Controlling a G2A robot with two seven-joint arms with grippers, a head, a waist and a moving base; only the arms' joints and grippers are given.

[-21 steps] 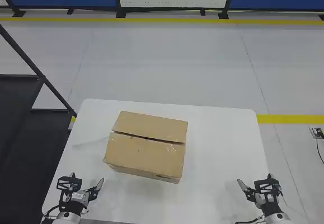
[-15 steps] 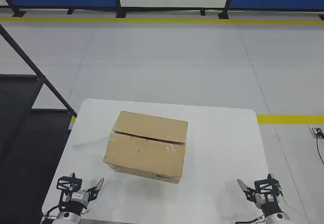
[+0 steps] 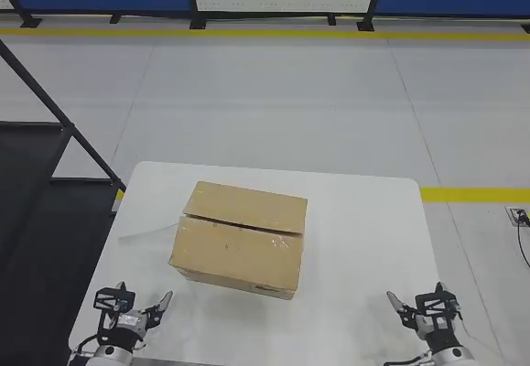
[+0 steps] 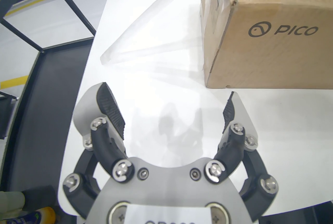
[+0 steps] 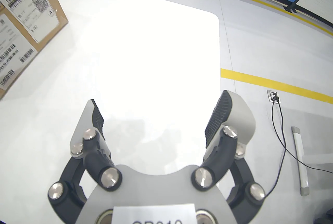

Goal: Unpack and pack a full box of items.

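A shut brown cardboard box [image 3: 239, 238] lies in the middle of the white table [image 3: 365, 247], its top flaps closed and taped. A loose strip of clear tape [image 4: 145, 19] trails from one end of the box [image 4: 270, 14] onto the table. My left gripper [image 3: 133, 306] hovers open at the table's near left corner, short of the box, nothing between its fingers [image 4: 110, 108]. My right gripper [image 3: 423, 305] is open at the near right corner, well apart from the box [image 5: 23, 24], which shows its labelled end.
A dark metal rack [image 3: 27, 229] stands just off the table's left edge. To the right of the table lie a floor socket with a black cable [image 5: 279, 121] and a yellow floor line [image 3: 484, 194]. Bare table surface spreads right of the box.
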